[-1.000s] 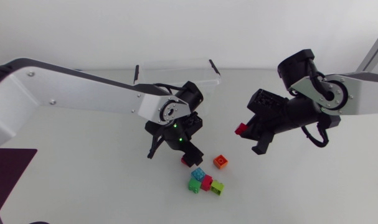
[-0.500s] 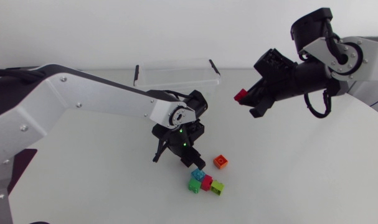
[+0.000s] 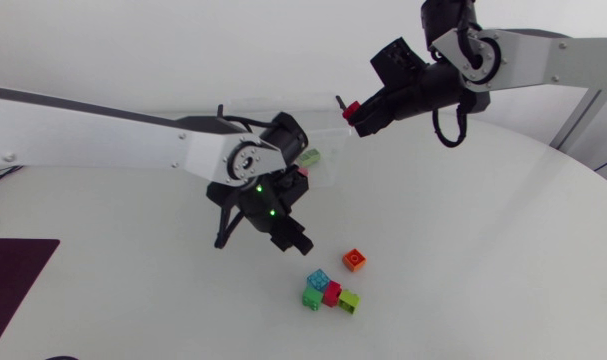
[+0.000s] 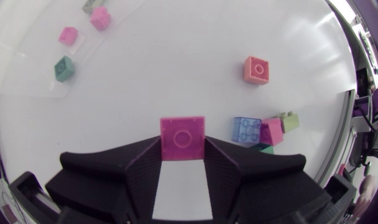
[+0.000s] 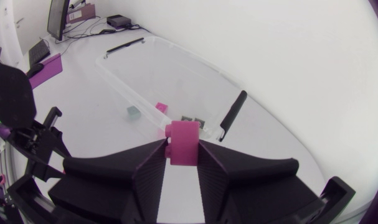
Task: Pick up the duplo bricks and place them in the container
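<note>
A few bricks (image 5: 134, 111) are lying in the container (image 5: 123, 46). The right fingers (image 5: 148, 165) are clamping a pink brick (image 5: 182, 143) at its right end — the left fingers (image 4: 142, 165) are gripping a second brick (image 4: 183, 138), with five loose bricks (image 3: 328, 293) waiting on the bench (image 3: 483, 250).

Our left arm (image 3: 113, 140) comes in from 9 o'clock, left gripper (image 3: 295, 240) aimed toward 5 o'clock, clamping a duplo brick (image 4: 183, 138). Our right arm (image 3: 543, 60) enters at 2 o'clock, right gripper (image 3: 357, 116) pinching a red brick (image 3: 352, 107).

5 loose bricks (image 3: 354, 259), 2 held bricks (image 4: 183, 138), 1 container (image 5: 170, 78)
</note>
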`<action>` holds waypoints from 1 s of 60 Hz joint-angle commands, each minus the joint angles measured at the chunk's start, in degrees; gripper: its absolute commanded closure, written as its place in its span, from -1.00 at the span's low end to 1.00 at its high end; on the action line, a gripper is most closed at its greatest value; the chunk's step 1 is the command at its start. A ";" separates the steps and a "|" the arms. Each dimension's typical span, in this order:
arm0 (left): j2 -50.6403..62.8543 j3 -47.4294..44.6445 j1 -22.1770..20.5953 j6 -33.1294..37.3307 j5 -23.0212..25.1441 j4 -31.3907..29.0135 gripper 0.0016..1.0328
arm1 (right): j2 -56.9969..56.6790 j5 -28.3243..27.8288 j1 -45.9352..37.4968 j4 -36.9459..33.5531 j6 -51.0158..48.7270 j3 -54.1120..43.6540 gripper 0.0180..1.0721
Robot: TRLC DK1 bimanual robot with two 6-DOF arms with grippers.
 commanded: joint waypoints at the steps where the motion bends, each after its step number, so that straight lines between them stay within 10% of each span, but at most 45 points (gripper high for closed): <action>1: -4.35 -1.88 1.67 1.14 0.39 -0.49 0.72 | 3.19 0.09 1.37 1.20 2.34 3.13 0.40; 25: -13.31 -0.65 6.77 2.72 0.39 7.86 0.72 | 14.18 3.43 3.83 4.54 4.98 12.71 0.37; 42: -13.31 1.37 11.52 2.29 0.39 21.30 0.72 | 17.08 6.59 4.62 5.60 4.89 15.87 -0.80; 60: -3.56 9.28 17.14 1.76 0.39 30.09 0.71 | -0.50 5.89 3.92 7.88 4.01 -1.18 -0.85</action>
